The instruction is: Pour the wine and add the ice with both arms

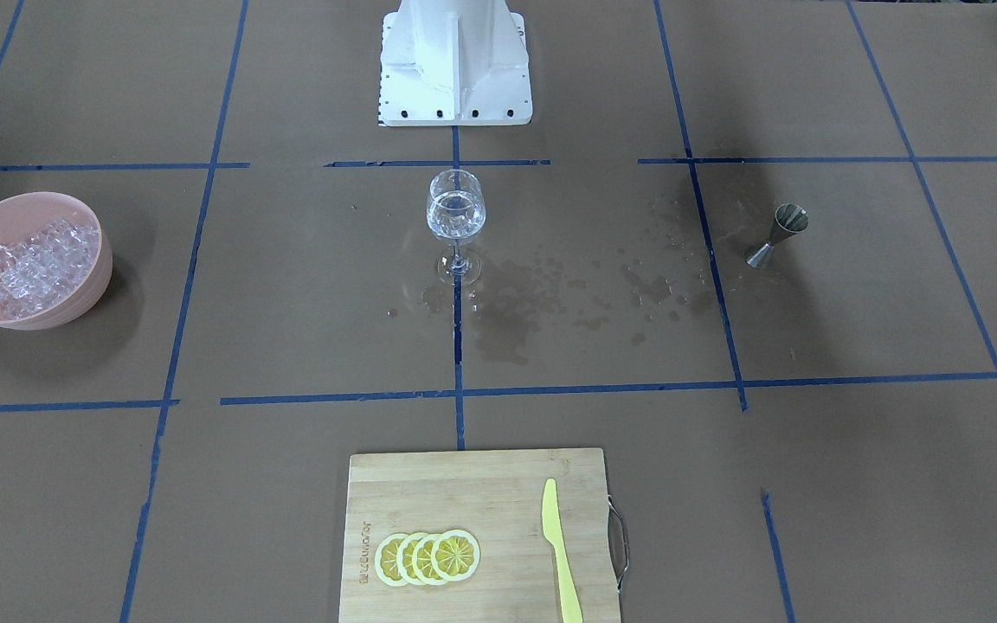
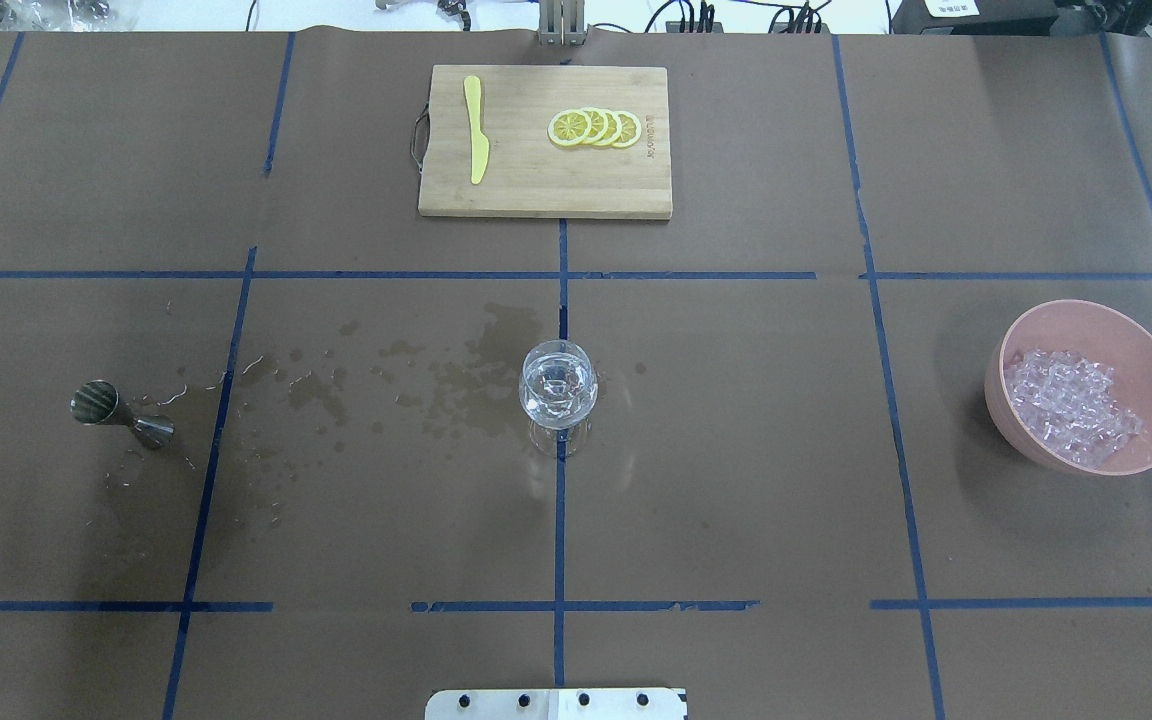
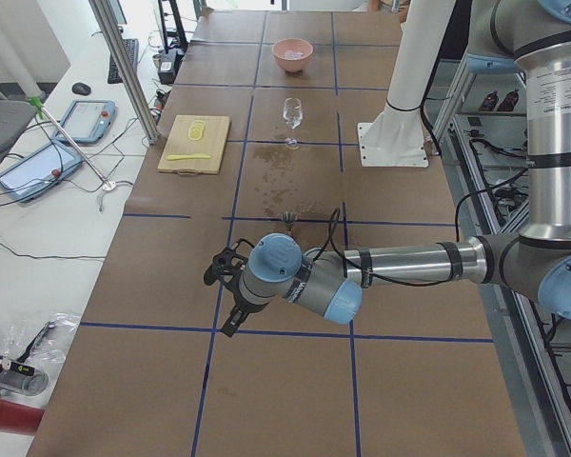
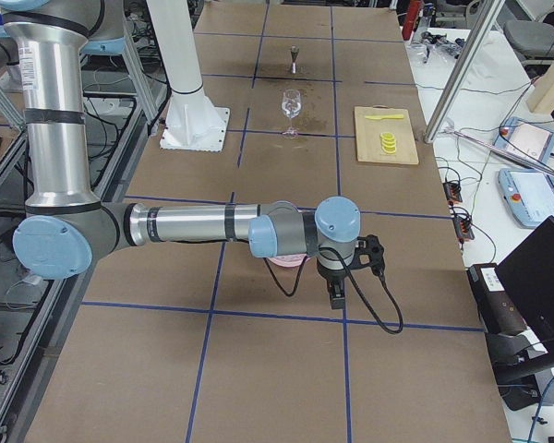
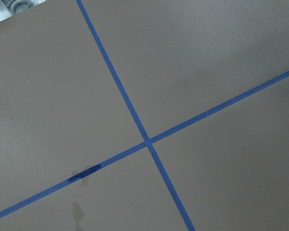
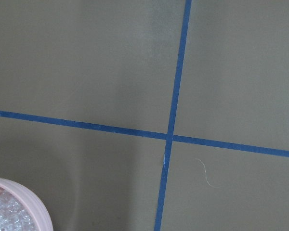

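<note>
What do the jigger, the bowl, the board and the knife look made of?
Jigger: metal, likely steel, grey with a dull sheen. Bowl: pink, matte and opaque, probably plastic, though ceramic is possible. Board: pale wood or bamboo, with glued strips and grain showing. Knife: one yellow piece, apparently plastic.

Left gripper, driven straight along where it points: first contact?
Probably the brown table paper, near a blue tape crossing. The left gripper seems to point down; its wrist view shows nothing in between.
</note>
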Robot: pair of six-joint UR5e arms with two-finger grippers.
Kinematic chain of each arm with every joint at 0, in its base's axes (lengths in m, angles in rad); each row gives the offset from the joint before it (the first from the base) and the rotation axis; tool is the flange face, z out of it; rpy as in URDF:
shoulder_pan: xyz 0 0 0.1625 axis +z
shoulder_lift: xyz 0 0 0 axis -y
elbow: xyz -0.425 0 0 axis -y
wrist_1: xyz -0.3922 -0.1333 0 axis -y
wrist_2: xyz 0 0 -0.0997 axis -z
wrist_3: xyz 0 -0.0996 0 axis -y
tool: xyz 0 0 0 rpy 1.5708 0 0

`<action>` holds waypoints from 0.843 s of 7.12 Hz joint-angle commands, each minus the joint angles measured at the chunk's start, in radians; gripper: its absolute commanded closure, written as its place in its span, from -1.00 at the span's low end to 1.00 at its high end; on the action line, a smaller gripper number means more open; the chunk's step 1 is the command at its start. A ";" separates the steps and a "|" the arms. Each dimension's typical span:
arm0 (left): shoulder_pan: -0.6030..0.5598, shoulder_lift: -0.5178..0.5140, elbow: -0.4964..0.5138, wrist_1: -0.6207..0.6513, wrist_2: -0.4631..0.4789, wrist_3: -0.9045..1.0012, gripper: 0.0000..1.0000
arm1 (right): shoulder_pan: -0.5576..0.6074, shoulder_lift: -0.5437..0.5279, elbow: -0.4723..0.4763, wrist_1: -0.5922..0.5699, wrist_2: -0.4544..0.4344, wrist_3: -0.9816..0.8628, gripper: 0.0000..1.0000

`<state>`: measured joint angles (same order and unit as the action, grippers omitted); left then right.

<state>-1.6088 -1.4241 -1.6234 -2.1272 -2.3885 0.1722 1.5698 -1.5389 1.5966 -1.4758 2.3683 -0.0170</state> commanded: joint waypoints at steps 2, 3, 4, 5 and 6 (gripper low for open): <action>0.018 -0.091 -0.036 0.226 0.005 -0.005 -1.00 | -0.007 0.014 -0.085 0.116 -0.004 0.006 -1.00; 0.021 -0.225 -0.020 0.492 0.006 -0.008 -1.00 | -0.005 0.019 -0.077 0.118 -0.006 0.006 -1.00; 0.021 -0.299 0.025 0.585 0.059 -0.008 -1.00 | -0.005 0.010 -0.086 0.130 -0.001 0.003 -1.00; 0.021 -0.302 0.040 0.558 0.115 -0.005 -1.00 | -0.005 0.026 -0.084 0.123 0.000 0.009 -1.00; 0.021 -0.297 0.043 0.544 0.109 -0.008 -1.00 | -0.008 0.048 -0.083 0.079 0.003 0.009 -1.00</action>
<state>-1.5883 -1.7075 -1.5938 -1.5900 -2.3011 0.1656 1.5637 -1.5127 1.5137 -1.3628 2.3681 -0.0095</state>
